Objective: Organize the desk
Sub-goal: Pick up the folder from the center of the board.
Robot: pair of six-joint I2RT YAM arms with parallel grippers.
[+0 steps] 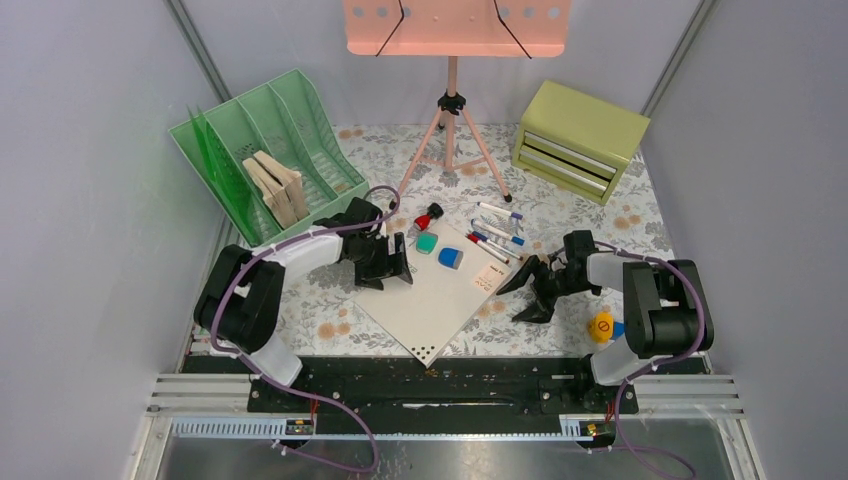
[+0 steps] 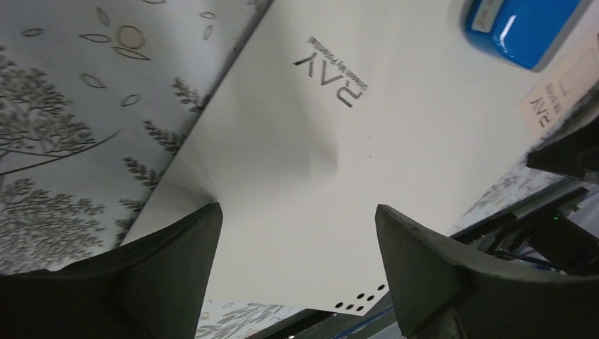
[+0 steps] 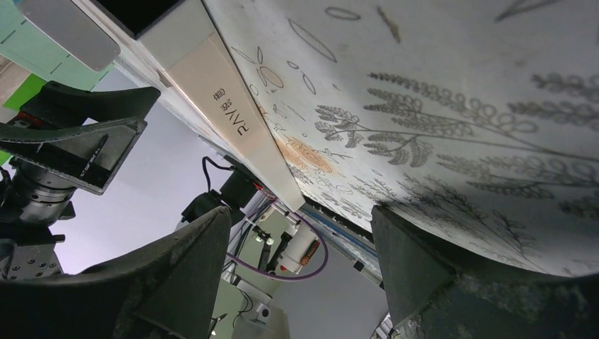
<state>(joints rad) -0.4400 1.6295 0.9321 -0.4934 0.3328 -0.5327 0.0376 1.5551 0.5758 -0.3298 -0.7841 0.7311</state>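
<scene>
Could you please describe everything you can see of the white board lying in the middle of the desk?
The white board is a thin, flat, smooth rectangle lying diagonally on the desk, one corner toward the arms. That corner has small holes; grey lettering is printed on its face. A teal block and a blue block sit on it, with a beige label at its right edge. The open left gripper hangs over its left side.

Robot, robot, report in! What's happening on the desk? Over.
Left gripper open, above white board. Right gripper open, beside it. Desk cluttered: markers, erasers loose.
</scene>
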